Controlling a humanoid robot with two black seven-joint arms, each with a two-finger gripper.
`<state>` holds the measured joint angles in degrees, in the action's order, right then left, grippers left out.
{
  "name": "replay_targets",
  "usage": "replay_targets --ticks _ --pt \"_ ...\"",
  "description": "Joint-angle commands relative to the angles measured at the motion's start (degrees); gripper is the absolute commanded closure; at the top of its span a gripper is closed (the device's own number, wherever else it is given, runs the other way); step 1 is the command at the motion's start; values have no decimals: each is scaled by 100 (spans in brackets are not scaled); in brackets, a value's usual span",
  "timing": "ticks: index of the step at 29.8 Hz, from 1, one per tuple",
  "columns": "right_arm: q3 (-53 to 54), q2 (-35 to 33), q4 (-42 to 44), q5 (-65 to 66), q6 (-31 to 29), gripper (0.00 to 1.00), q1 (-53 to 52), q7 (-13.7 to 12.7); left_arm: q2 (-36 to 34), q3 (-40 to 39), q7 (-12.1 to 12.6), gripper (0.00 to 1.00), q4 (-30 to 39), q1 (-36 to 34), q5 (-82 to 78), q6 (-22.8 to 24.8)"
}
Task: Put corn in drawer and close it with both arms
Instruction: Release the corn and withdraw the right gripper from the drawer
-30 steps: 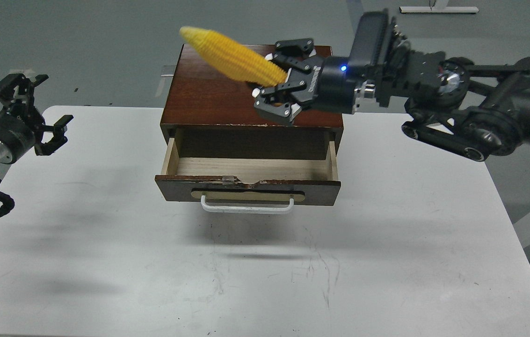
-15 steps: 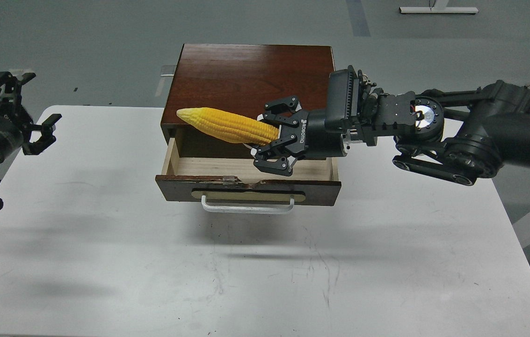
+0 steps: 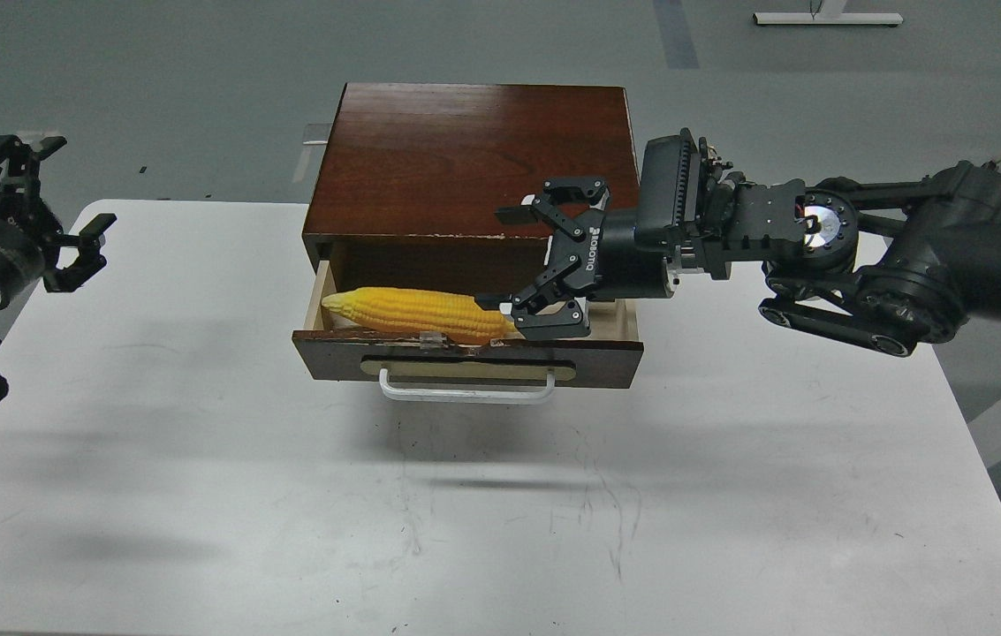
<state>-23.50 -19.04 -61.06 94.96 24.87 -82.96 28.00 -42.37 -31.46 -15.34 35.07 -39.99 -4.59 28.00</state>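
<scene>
The yellow corn [image 3: 416, 314] lies lengthwise in the open drawer [image 3: 606, 360], tip to the left, along the inside of the front wall. The drawer is pulled out of the dark-brown cabinet [image 3: 465, 159]; its white bar handle [image 3: 465, 393] faces me. My right gripper [image 3: 500, 257] is open, its fingers spread wide just right of the corn's thick end; the lower fingertip [image 3: 493, 302] is at or very near that end. My left gripper [image 3: 76, 184] is open and empty, in the air at the table's far left edge, well away from the drawer.
The cabinet stands at the back middle of a white table [image 3: 200, 459]. Grey floor lies beyond the table. The right arm [image 3: 906, 256] stretches in over the table's right back corner.
My right gripper came down from above the cabinet top to the drawer with the corn, then opened; the corn now lies in the drawer. The left arm has barely moved.
</scene>
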Motion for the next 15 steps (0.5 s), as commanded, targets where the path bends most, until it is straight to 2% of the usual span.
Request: replay_targets --ticks 1,6,8,9,13,15 --pt "83 -3 -11 -48 27 3 26 0 1 0 -4 2 0 0 2 0" --pt "863 -12 59 -337 -79 3 -97 0 -17 0 -4 2 0 0 2 0" --pt "1277 -21 85 -1030 -332 3 -115 0 -25 0 -4 2 0 0 -7 0" --pt "1391 -29 85 -1328 -508 3 -141 0 -25 0 -4 2 0 0 2 0" --pt "1962 -520 225 -3872 -2026 4 -545 -5 -25 0 -4 2 0 0 2 0" --pt "2069 -705 252 -4720 -2415 4 -546 -258 -17 0 -4 2 0 0 -7 0"
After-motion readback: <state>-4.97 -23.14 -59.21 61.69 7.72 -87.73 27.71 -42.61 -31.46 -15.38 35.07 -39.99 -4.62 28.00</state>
